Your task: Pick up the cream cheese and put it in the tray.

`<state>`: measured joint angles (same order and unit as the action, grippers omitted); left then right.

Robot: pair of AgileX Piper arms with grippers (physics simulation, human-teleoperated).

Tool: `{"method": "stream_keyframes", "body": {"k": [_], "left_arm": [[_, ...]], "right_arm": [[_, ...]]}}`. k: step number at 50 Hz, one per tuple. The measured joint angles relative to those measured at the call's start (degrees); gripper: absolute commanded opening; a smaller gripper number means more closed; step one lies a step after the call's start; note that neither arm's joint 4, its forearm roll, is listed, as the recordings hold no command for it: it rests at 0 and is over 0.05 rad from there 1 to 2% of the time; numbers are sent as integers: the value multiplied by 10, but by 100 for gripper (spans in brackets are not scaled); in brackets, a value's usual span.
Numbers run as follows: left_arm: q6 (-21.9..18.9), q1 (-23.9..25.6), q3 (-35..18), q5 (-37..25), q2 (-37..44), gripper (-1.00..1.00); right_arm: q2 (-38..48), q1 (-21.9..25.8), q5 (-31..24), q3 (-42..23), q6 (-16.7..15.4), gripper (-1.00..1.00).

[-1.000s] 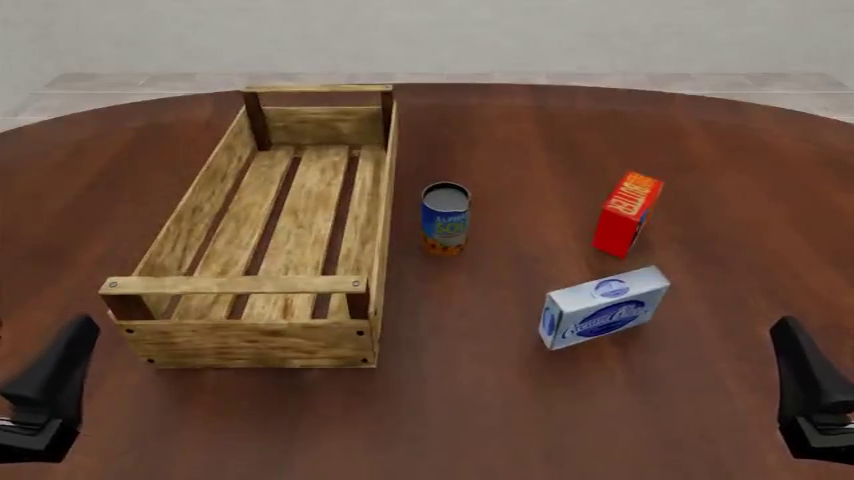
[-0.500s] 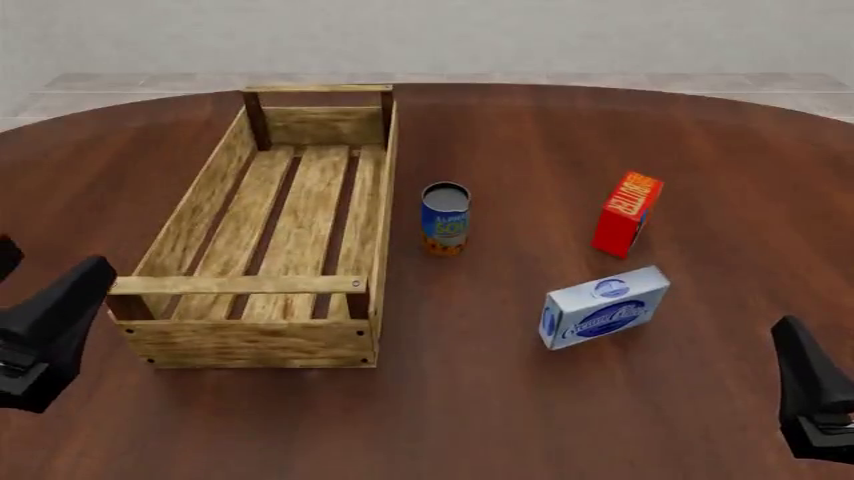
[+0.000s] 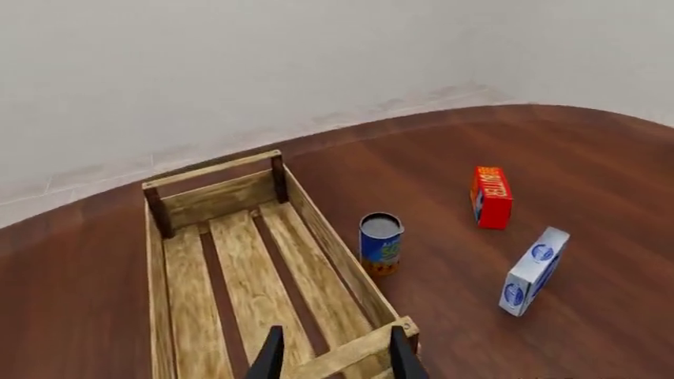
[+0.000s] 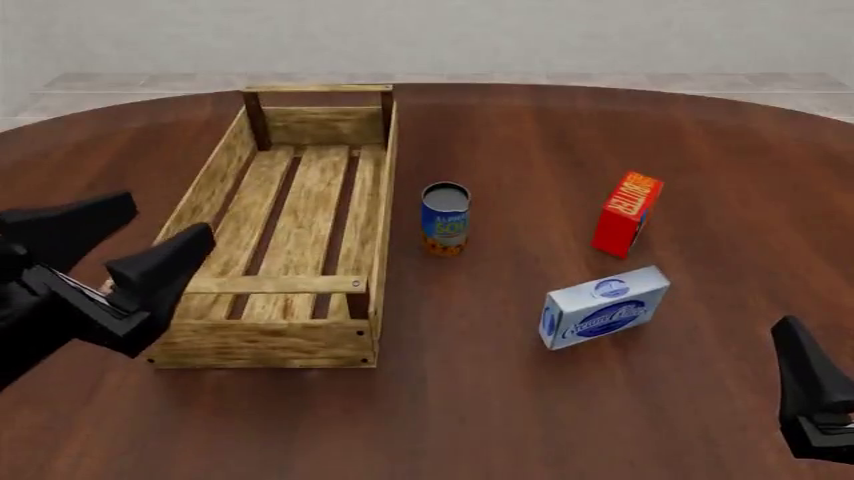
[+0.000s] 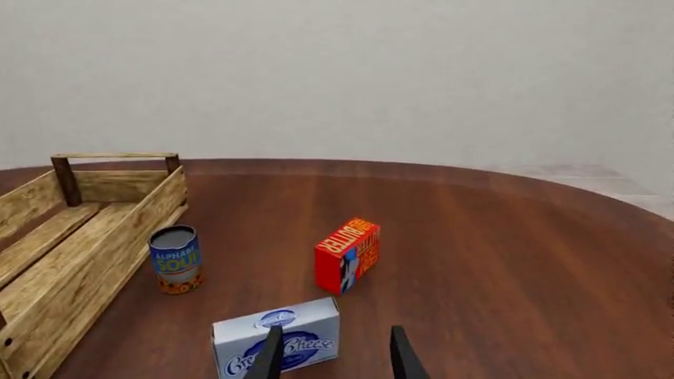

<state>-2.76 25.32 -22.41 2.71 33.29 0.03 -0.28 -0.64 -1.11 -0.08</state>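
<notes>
**Dark wood table, nothing lifted yet**

Cream cheese lies on the table at four o'clock from the tray, well apart. Left gripper hovers with fingers apart; right gripper likewise, empty. Grasp, carry and drop remain.

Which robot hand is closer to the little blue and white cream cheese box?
The right gripper. It sits at the table's near right edge, just beyond the cream cheese. The left gripper is far across, over the wooden tray.
</notes>
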Motion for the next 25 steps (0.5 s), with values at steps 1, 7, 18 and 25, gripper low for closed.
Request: {"method": "stream_keyframes", "body": {"k": [1,7,18,25], "left_arm": [[0,4,-2,2,6,100],[-4,24,-13,14,41,100],[-17,61,-43,32,102,100],[-20,78,-64,34,129,100]], "right_arm": [[0,0,0,0,0,100],[0,0,0,0,0,100],[0,-1,-1,0,1,100],[0,-2,-1,0,1,100]]}}
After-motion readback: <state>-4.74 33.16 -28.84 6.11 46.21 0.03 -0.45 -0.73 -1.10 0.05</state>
